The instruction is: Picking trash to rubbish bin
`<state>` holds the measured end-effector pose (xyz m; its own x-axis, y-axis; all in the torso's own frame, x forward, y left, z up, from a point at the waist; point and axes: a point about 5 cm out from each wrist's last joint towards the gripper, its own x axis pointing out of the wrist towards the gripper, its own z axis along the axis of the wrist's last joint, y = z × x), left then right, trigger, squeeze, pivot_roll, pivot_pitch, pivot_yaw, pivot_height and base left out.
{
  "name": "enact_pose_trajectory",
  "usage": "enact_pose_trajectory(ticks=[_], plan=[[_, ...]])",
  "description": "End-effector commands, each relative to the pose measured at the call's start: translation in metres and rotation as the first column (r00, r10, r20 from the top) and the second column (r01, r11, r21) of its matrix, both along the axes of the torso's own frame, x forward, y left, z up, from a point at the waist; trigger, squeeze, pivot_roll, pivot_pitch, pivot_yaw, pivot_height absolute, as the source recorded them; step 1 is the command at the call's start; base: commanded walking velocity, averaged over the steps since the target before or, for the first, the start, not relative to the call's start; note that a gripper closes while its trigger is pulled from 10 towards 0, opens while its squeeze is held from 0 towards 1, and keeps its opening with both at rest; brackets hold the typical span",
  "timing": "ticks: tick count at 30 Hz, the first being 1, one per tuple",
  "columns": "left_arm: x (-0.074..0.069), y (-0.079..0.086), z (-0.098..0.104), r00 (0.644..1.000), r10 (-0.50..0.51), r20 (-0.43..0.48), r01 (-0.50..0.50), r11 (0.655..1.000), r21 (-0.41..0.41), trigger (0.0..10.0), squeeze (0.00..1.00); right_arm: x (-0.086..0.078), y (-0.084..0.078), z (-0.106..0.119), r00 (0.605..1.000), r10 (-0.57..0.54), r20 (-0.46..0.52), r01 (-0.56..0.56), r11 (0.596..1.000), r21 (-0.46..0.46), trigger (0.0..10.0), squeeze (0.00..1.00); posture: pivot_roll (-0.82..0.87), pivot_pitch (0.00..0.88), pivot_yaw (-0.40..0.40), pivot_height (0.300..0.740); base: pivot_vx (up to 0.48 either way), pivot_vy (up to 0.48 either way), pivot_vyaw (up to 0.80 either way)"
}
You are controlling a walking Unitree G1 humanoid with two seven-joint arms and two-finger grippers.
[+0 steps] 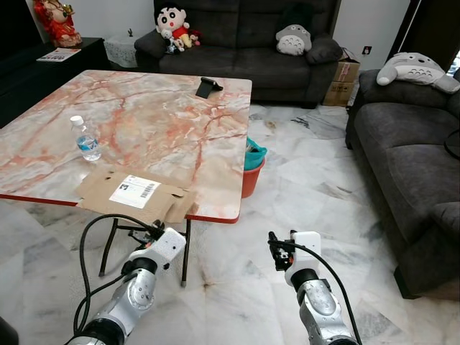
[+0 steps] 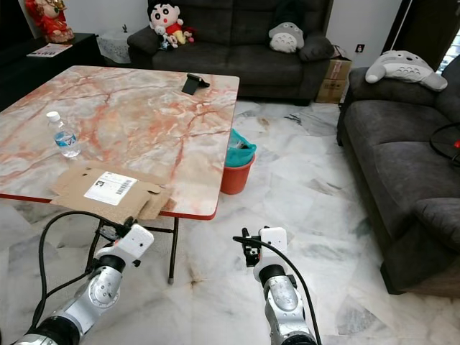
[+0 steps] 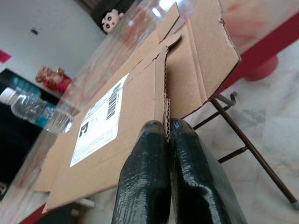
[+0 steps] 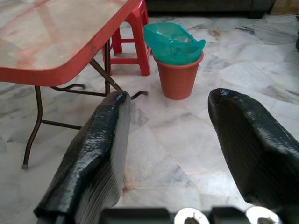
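A flattened cardboard box [image 1: 136,194] with a white shipping label lies on the near edge of the marble table [image 1: 144,115], overhanging it. My left gripper [image 3: 167,128] sits just below that edge, its fingers [image 3: 145,177] shut on the cardboard's front flap. A plastic water bottle [image 1: 86,139] stands upright on the table behind the cardboard. The orange rubbish bin [image 1: 251,169] with a green liner stands on the floor by the table's right side. My right gripper [image 4: 168,100] hangs low over the floor, open and holding nothing, facing the bin [image 4: 177,60].
A black phone stand [image 1: 208,88] sits at the table's far edge. A red stool [image 4: 131,46] stands under the table next to the bin. Dark sofas [image 1: 402,151] line the back and right. Table legs [image 1: 185,251] stand close to my left arm.
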<state>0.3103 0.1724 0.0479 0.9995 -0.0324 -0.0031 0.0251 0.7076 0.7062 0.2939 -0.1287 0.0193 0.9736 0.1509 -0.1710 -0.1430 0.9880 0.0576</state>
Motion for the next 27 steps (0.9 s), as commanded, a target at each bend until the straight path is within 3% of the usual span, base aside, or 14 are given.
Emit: enact_pose_trajectory(ticks=[1,9,27], plan=[[0.000,0.002,0.001,1.000,0.001,-0.003,-0.001,1.000,-0.025,10.0,0.00,0.002,-0.001,0.002,1.000,-0.010,0.008,0.010,1.000,0.005,10.0,0.00,0.12,0.000,-0.018,0.740,0.000,0.000,0.00],[0.001,-0.010,0.001,0.999,-0.052,-0.006,0.051,0.998,-0.042,10.0,0.00,0.004,-0.003,0.005,1.000,-0.017,0.025,0.017,1.000,0.008,10.0,0.00,0.11,0.000,-0.016,0.740,0.000,0.000,0.00],[0.000,-0.009,0.000,0.999,-0.048,-0.012,0.048,0.998,-0.044,10.0,0.00,0.004,-0.006,0.004,0.999,-0.026,0.023,0.026,1.000,0.004,10.0,0.00,0.11,0.000,-0.021,0.740,0.000,0.000,0.00]])
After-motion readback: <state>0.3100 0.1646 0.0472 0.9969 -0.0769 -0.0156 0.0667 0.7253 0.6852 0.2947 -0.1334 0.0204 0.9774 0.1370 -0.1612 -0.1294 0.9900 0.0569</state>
